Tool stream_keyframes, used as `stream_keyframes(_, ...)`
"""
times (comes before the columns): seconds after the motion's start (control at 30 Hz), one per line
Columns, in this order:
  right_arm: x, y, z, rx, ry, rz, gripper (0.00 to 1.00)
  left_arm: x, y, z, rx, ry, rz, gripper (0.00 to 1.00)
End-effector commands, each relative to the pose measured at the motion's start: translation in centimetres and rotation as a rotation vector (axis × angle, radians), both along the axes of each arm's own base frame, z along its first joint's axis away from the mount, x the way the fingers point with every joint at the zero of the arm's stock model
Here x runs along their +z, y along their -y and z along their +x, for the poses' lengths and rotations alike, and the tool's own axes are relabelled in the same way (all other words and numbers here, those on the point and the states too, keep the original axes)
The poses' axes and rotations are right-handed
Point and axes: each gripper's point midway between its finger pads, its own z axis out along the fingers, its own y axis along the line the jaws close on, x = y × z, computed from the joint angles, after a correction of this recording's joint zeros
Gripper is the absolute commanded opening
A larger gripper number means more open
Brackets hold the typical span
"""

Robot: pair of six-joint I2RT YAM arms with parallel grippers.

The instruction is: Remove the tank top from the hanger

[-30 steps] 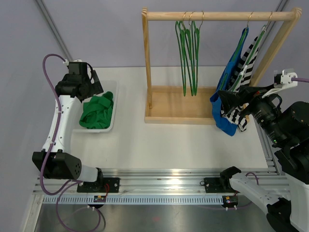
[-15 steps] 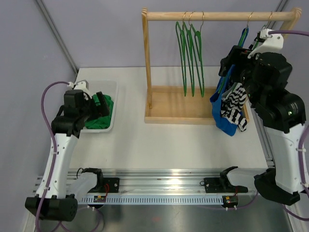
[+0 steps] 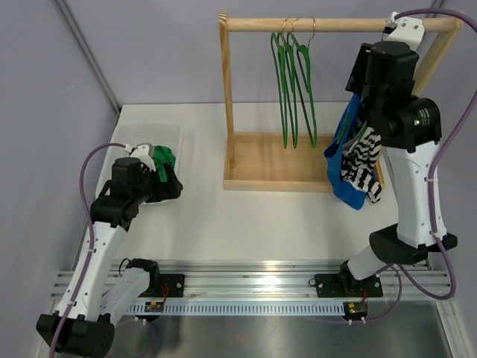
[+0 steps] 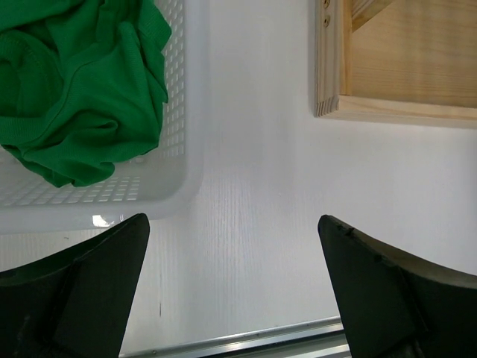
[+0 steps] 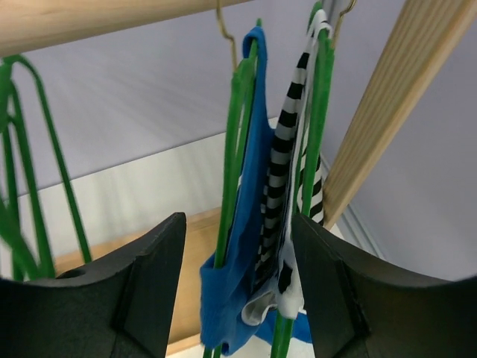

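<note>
Right gripper (image 5: 237, 224) partly open, jaws closing, facing blue tank top (image 5: 227, 306) hanging on green hanger (image 5: 234, 164) under right end of wooden rail (image 5: 74, 15). Fabric looks light, limp; best pinched at shoulder strap.

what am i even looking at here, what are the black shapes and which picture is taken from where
These are two robot arms bolted to a white table, each ending in a two-finger gripper. The wide picture comes from a fixed camera above and behind them. The other two come from cameras on the wrists, so the black shapes at the bottom are each gripper's own fingers. The left gripper is open and holds nothing; it hovers beside a white basket containing a green garment. The right gripper is open too, raised up to a wooden rack. A blue tank top and a striped tank top hanging there show between its fingers, ungripped. Some empty green hangers hang further along.
</note>
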Motion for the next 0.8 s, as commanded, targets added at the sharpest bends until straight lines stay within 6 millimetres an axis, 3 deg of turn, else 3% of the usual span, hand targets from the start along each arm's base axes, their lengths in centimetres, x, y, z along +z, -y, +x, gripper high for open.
stream_keyframes(0.0, 0.0, 2.4, 1.2, -0.093, -0.017, -0.038, 0.66, 1.9, 1.0, 0.8, -0.052, 0.091, -0.025, 0.99)
stream_keyframes(0.27, -1.8, 2.7, 5.2, -0.086, -0.049, -0.043, 0.52, 2.2, 1.4, 0.7, -0.071, 0.105, -0.036, 0.99)
stream_keyframes(0.33, -1.9, 2.7, 5.6, -0.090, -0.053, -0.048, 0.42, 2.1, 1.4, 0.7, -0.073, 0.105, -0.037, 0.99)
stream_keyframes(0.47, -2.4, 2.5, 6.0, -0.082, -0.062, -0.049, 0.38, 2.1, 1.6, 0.7, -0.082, 0.103, -0.043, 0.99)
stream_keyframes(0.67, -2.7, 2.3, 6.3, -0.073, -0.078, -0.059, 0.15, 2.0, 2.0, 0.6, -0.102, 0.099, -0.057, 0.99)
stream_keyframes(0.77, -2.3, 1.8, 6.2, -0.041, -0.067, -0.042, 0.09, 1.9, 2.1, 0.6, -0.108, 0.097, -0.062, 0.99)
